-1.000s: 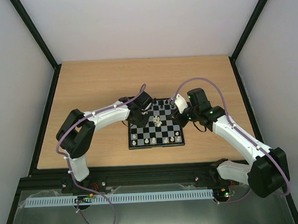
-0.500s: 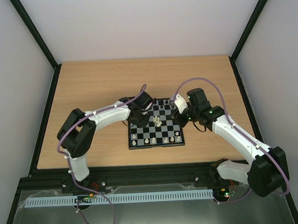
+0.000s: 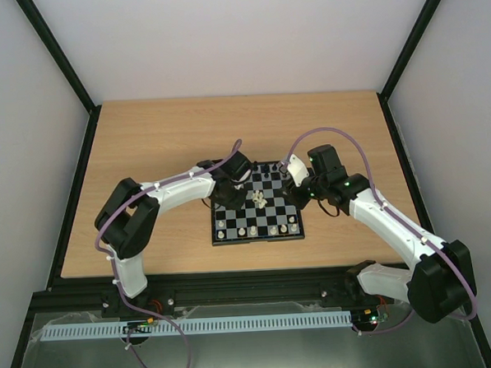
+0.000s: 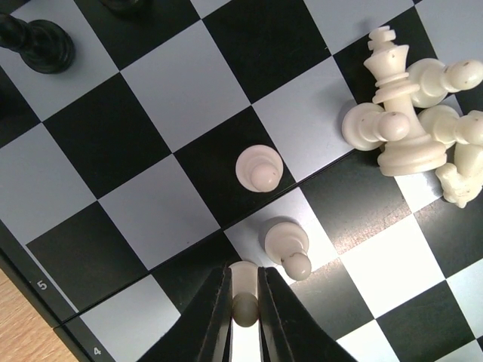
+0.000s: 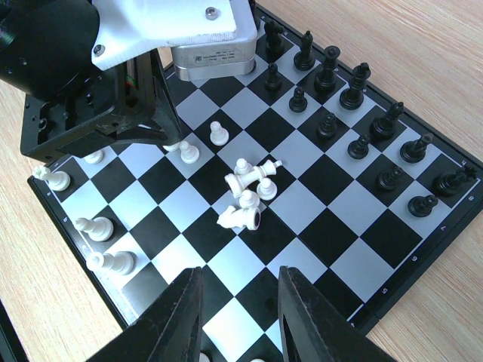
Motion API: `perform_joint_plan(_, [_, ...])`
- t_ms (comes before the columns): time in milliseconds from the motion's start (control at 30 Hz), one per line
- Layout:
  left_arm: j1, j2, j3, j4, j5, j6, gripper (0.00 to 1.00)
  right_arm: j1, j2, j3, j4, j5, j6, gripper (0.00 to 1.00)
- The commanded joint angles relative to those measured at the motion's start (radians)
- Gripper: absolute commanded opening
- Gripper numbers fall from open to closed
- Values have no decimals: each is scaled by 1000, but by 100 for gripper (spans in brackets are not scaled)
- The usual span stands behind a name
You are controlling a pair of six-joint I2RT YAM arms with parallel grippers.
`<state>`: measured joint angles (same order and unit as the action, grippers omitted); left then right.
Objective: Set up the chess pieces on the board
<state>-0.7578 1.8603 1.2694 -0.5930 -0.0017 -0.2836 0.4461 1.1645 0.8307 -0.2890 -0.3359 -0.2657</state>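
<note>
The board (image 3: 231, 218) lies on the table between both arms. My left gripper (image 4: 243, 309) is shut on a white pawn (image 4: 243, 290) standing on the board; it shows in the top view (image 3: 232, 187) over the board's left side. Two more white pawns (image 4: 259, 167) (image 4: 287, 245) stand close by. A heap of toppled white pieces (image 4: 411, 124) lies mid-board, also in the right wrist view (image 5: 249, 192). Black pieces (image 5: 355, 113) stand in rows on the far side. My right gripper (image 5: 238, 313) is open and empty above the board's near squares, at the board's right in the top view (image 3: 293, 181).
White pieces (image 5: 98, 226) stand along the board's left edge in the right wrist view. A black pawn (image 4: 38, 44) stands at the top left of the left wrist view. The wooden table (image 3: 144, 140) surrounds the board, with black frame rails at its edges.
</note>
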Motion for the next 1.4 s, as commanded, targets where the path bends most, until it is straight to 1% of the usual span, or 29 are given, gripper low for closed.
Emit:
perform_joint_plan(0, [3,-7,-19,-44,11,6,9,-3,9,-9,-26,-12,-12,30])
perform_joint_plan(267, [-16,-95,-86,-81,7,-6,7,-3,8,-9,-28,-13,-12,30])
perform_joint_plan(500, [-48,-173,-165,-94,39,-15,7,-2,9,-8,-28,-15,-12,30])
perform_joint_plan(867, [-82,-138,-152,-69,55,-20,7,-2,4,-8,-31,-16,-12,30])
perform_joint_plan(1367, [-85,-107,-137,-47,48,-28,7,-3,4,-9,-32,-19,-19,30])
